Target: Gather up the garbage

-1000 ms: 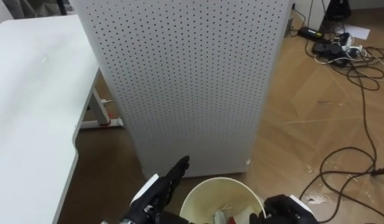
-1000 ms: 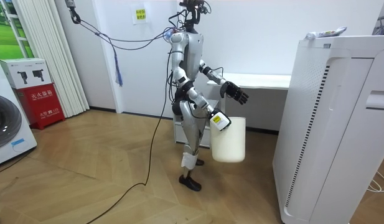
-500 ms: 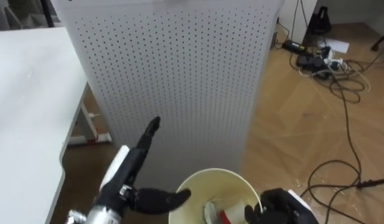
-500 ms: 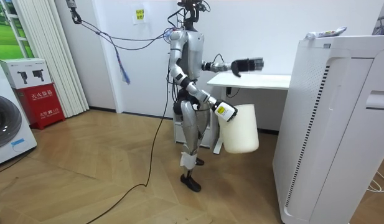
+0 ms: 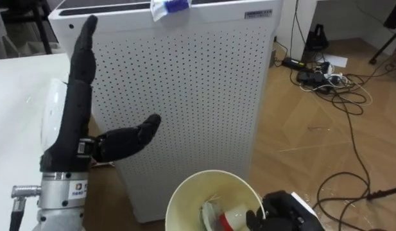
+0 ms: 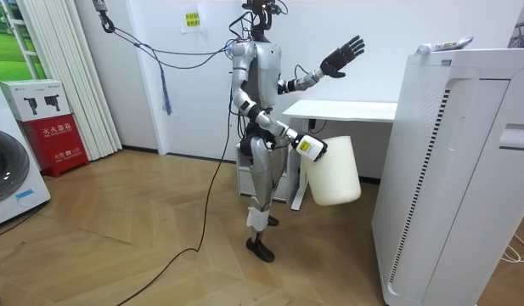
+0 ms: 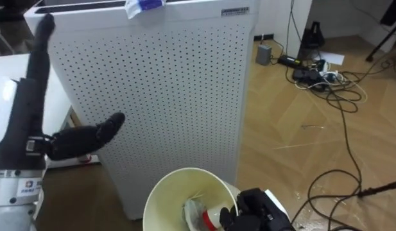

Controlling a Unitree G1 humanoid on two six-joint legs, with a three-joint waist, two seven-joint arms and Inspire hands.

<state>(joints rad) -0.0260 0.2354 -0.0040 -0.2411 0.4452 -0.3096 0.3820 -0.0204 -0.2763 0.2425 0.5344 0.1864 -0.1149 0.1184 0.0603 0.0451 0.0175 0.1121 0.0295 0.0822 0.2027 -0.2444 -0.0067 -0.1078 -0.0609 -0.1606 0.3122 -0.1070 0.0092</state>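
Room view first: the piece of garbage, a crumpled white-and-blue wrapper (image 6: pixel 444 44), lies on the flat top of the tall white perforated unit (image 6: pixel 453 170). It is well ahead of the robot's left hand (image 6: pixel 342 58) and about level with it. That hand is held high over the desk (image 6: pixel 355 109), fingers straight and spread, thumb out to the side, holding nothing. In the eye views the wrapper sits above and to the right of the fingertips, at the unit's top edge, clear of them.

Lower down, the right hand (image 5: pixel 278 210) has its fingers hooked over the rim of a cream bin (image 5: pixel 204 189), which it holds tilted at hip height. Some scraps (image 5: pixel 226 217), one with red on it, already lie inside, just beside that hand. Cables (image 5: pixel 326 70) sprawl on the wooden floor beyond it.

I'd say the step in hand is the reach for the wrapper, and early in it: arm up, no contact yet. The next move calls for taking the open hand forward and across to the unit's top, then coming down over the wrapper and pinching it. That needs care, since thin paper near an edge could easily be nudged off. After that it wants dropping into the bin.
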